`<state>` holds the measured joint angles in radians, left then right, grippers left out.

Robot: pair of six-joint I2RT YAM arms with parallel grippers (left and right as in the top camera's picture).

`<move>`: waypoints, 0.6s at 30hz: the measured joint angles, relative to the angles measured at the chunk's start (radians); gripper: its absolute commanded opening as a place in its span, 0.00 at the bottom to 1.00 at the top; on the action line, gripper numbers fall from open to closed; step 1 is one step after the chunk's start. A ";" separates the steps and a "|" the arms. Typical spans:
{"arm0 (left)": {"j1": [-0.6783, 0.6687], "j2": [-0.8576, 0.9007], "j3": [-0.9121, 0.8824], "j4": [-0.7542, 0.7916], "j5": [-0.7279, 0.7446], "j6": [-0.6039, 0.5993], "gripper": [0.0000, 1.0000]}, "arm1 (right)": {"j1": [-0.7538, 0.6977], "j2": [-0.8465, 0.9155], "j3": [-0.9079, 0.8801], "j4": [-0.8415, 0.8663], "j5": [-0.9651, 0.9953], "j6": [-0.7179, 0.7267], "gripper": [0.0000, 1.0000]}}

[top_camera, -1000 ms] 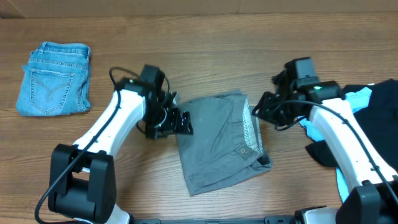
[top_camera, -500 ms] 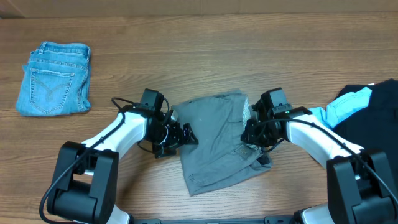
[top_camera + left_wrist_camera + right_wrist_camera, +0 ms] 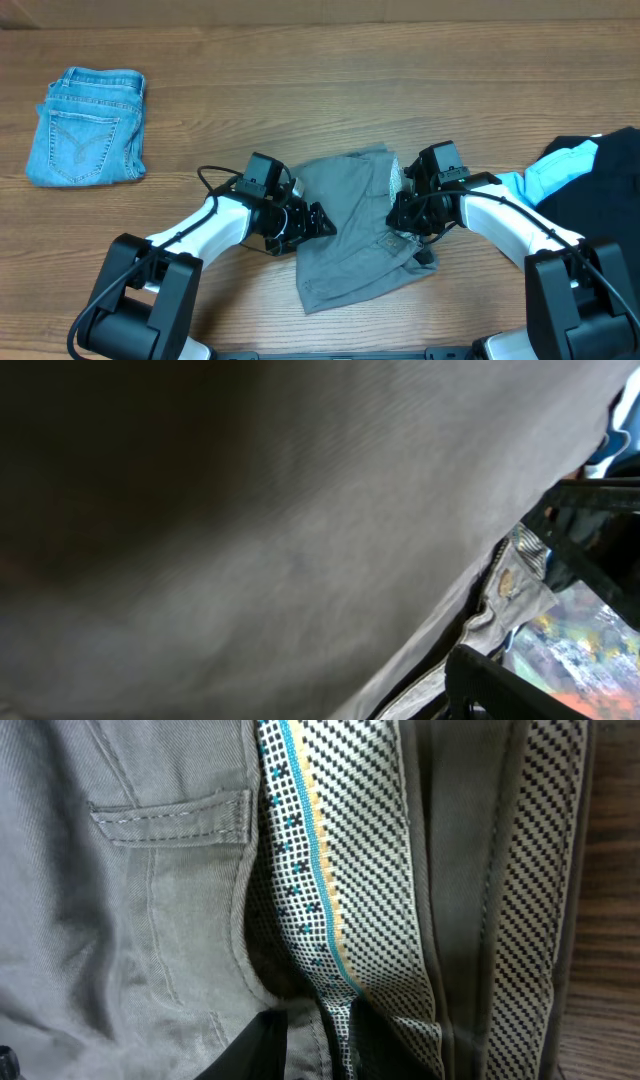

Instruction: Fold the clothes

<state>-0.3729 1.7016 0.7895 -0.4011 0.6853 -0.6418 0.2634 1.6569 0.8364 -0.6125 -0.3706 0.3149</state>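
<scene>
The grey shorts [image 3: 350,230] lie folded at the table's middle, with the patterned waistband lining on their right side. My left gripper [image 3: 316,220] is open at the shorts' left edge. In the left wrist view grey cloth [image 3: 250,510] fills the frame and both fingers show. My right gripper [image 3: 400,215] is part open on the waistband; in the right wrist view its jaws [image 3: 320,1055] are at the checked lining [image 3: 330,870] beside a pocket flap [image 3: 170,820]. Folded light-blue denim [image 3: 85,125] lies far left. Black [image 3: 605,190] and sky-blue [image 3: 555,165] garments lie at the right.
The wooden table [image 3: 300,90] shows between the denim and the shorts. The black and sky-blue pile lies close behind my right arm, at the table's right edge.
My left gripper has slid right onto the shorts' left edge. A second ago my right gripper came down onto the waistband; it has stayed there since.
</scene>
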 measured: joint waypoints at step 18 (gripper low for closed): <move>0.033 0.013 -0.011 -0.056 0.076 0.082 0.88 | 0.000 0.001 0.000 -0.002 -0.004 0.000 0.24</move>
<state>-0.3401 1.7145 0.7788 -0.4576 0.7616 -0.5594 0.2634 1.6581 0.8364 -0.6140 -0.3744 0.3145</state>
